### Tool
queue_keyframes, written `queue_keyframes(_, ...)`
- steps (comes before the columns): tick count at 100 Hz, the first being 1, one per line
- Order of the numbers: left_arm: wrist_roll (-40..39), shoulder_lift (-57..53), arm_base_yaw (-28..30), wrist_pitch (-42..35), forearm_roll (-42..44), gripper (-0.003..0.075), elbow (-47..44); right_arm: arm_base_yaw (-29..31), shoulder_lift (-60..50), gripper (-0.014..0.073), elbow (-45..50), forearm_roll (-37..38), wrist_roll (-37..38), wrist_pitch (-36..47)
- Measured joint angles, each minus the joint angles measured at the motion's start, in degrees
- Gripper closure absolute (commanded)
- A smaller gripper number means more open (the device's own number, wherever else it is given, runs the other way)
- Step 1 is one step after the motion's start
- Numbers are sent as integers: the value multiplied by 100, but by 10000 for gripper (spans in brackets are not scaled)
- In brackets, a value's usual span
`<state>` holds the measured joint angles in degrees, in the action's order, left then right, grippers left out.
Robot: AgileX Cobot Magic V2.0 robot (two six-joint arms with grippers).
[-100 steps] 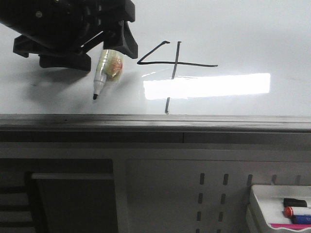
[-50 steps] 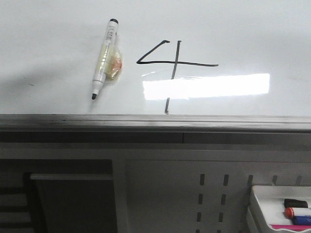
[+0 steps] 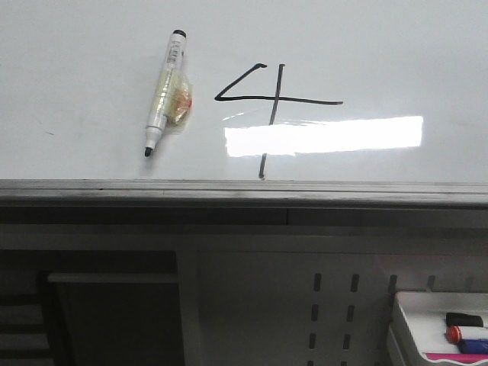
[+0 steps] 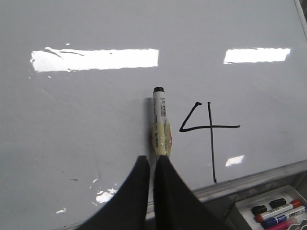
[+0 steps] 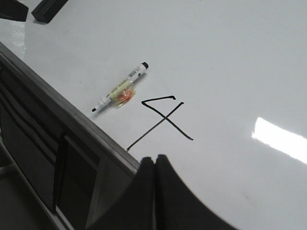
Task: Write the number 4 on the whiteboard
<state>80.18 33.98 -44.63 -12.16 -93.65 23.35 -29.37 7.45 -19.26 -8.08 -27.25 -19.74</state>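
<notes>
The number 4 (image 3: 278, 101) is drawn in thin black line on the whiteboard (image 3: 381, 46), close to its grey front frame. It also shows in the left wrist view (image 4: 210, 127) and the right wrist view (image 5: 163, 120). A white marker (image 3: 163, 90) with yellowish tape round it lies flat on the board left of the 4, uncapped, its tip towards the frame. My left gripper (image 4: 151, 158) is partly open and empty, above the board off to the left of the marker (image 4: 160, 125). My right gripper (image 5: 154, 157) is shut and empty, off to the right of the 4. Neither gripper shows in the front view.
A small white tray (image 3: 404, 320) with several markers stands below the board at the front right, and shows in the left wrist view (image 4: 249, 202) too. A perforated grey panel (image 3: 267, 305) lies under the board frame (image 3: 244, 189). The two dark shapes (image 5: 48, 7) above the board in the right wrist view are my left gripper's fingers.
A few seconds ago the left gripper held the marker over the board. It has let go and drawn back out of the front view. The marker now lies flat on the board.
</notes>
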Motion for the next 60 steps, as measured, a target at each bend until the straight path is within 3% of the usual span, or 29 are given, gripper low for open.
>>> queue_keyframes(21,0,-365,0,120,-35,741,-303,0,-629,658,389,9,19,23)
queue_keyframes(60,0,-365,0,120,-35,741,-325,0,-655,658,411,13,28,23)
